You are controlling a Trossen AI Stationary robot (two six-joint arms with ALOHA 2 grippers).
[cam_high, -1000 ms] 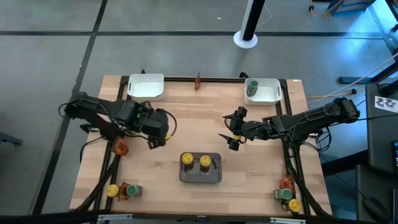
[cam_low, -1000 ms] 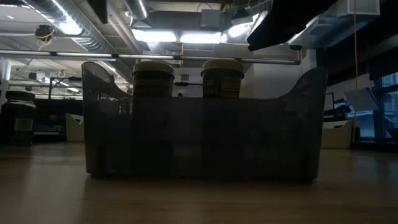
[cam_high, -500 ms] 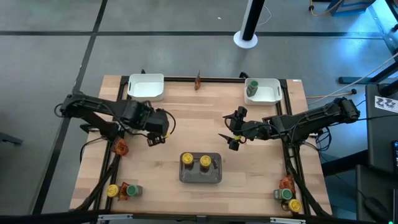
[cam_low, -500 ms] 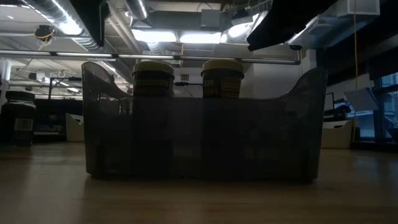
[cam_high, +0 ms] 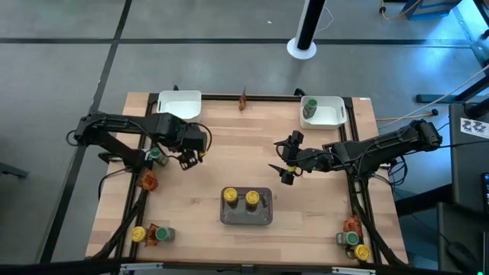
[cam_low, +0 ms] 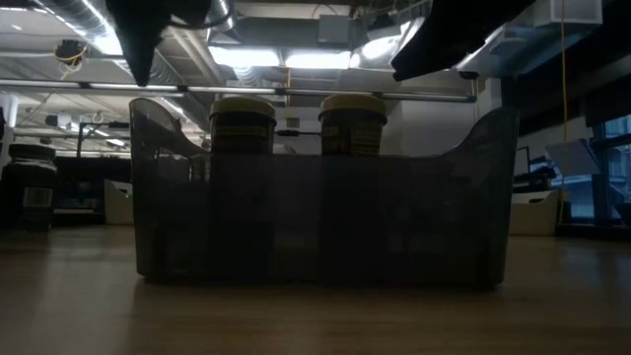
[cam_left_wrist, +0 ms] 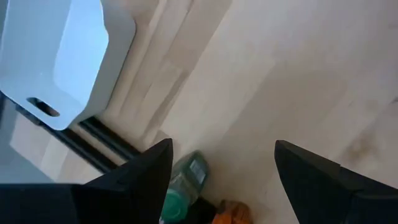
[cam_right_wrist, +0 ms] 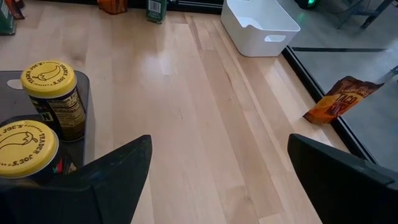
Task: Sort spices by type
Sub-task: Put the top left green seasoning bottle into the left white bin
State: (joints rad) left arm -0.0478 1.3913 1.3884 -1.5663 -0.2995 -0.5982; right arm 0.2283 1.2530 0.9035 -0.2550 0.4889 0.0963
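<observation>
From overhead, I am holding the left end effector (cam_high: 191,156) above the tabletop (cam_high: 229,130) near its left side, fingers spread and gripping nothing; the green-lidded jar (cam_high: 155,155) is lying just beside it, toward the left edge, with a reddish-orange packet (cam_high: 147,180) a little nearer the front. My left arm is reaching in from the left, its gripper about as high as the right one. The right end effector (cam_high: 284,162) is waiting wide open and empty right of centre, behind the grey tray (cam_high: 246,218) holding two yellow-lidded jars (cam_high: 240,198). At table level, I am seeing that tray and its jars, another jar at the left and white bins behind, with dark arm parts overhead. Through the left wrist camera, the green-lidded jar (cam_left_wrist: 180,190) is lying on its side between my spread fingertips, its long axis running across my line of sight, but I judge I must still move sideways and descend well to bracket it. The right wrist camera is showing open fingers, the yellow-lidded jars (cam_right_wrist: 37,112) and a white tray (cam_right_wrist: 258,25).
</observation>
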